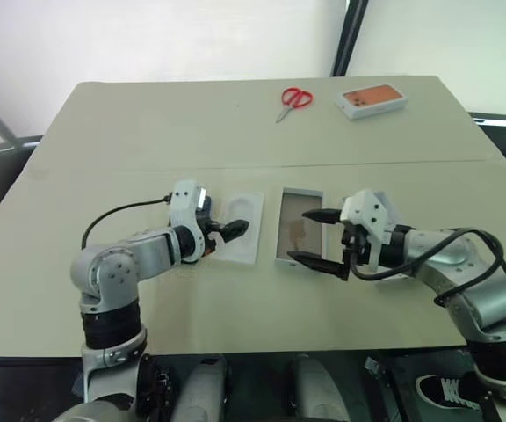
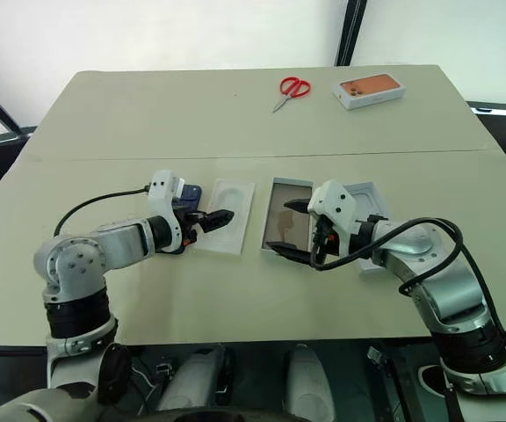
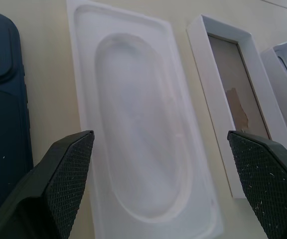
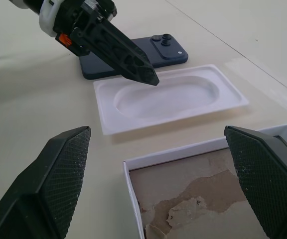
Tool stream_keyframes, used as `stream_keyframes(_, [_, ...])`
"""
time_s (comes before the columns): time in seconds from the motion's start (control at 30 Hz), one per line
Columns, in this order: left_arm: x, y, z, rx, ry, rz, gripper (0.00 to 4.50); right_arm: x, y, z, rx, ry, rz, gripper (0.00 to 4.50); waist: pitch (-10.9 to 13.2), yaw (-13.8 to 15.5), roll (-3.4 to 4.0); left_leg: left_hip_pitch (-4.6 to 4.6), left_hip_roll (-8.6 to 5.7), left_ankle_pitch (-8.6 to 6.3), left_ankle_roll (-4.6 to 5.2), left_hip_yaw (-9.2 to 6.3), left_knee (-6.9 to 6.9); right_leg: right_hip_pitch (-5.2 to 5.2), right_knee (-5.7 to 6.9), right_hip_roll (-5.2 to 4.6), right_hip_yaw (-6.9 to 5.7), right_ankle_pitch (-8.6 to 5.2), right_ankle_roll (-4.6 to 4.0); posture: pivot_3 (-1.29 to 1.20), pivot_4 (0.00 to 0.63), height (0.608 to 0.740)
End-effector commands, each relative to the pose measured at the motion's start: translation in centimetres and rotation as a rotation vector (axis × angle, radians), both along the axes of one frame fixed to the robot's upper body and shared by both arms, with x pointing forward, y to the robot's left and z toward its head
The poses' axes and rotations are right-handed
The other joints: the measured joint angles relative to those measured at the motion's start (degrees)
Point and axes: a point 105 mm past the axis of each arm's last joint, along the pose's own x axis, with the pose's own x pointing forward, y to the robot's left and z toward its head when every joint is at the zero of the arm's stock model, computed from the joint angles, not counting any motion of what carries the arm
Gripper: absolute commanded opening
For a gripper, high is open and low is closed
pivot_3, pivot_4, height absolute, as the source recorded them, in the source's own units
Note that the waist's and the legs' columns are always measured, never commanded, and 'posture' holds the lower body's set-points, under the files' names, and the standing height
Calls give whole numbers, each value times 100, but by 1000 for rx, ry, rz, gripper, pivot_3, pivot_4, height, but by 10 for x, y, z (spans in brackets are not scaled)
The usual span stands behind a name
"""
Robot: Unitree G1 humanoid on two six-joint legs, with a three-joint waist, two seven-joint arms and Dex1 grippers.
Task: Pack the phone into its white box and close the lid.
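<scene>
Both hands wide, holding nothing: left hand (image 2: 220, 217) above thin white moulded insert (image 2: 228, 204); right hand (image 2: 288, 229) over shallow white cardboard box (image 2: 281, 214).

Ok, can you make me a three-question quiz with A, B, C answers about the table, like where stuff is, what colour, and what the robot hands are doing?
1. What lies between the phone and the white box?
A. the scissors
B. the white insert
C. the lid

2. What colour are the scissors' handles?
A. red
B. green
C. yellow

3. How are the left gripper and right gripper?
A. both open, holding nothing
B. left one shut on the phone
C. right one shut on the lid

Answers:
1 B: the white insert lies beside the phone, with the box on its other side.
2 A: the scissors at the table's far side have red handles.
3 A: each wrist view shows fingers spread wide, nothing between.
</scene>
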Motion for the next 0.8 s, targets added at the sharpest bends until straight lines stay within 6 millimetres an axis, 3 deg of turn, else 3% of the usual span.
stream_keyframes(0.03, [5, 4, 10, -13, -12, 32, 4500, -5, 4, 10, 14, -45, 18, 4476, 0, 3, 0, 0, 0, 0, -1, 0, 0, 0, 0, 0, 0, 0, 0, 0, 150, 697])
stream_keyframes(0.57, [7, -2, 0, -40, 101, 10, 4500, -7, 3, 16, 6, -64, 20, 4476, 0, 10, -1, 0, -1, 6, -12, 0, -1, 0, -1, -2, 1, 0, 0, 0, 150, 697])
stream_keyframes(0.67, [6, -4, -3, -58, 120, 4, 3669, -6, 4, 16, -1, -70, 25, 4500, 0, 11, -1, 0, -1, 6, -12, 0, 0, 0, -1, -2, 1, 0, 0, 0, 150, 697])
stream_keyframes(0.8, [6, 0, -4, -60, 126, 21, 1708, -6, 4, 15, -7, -70, 31, 4500, 0, 10, -1, 0, -1, 6, -12, 0, 0, 0, -1, -3, 1, 0, 0, 0, 150, 697])
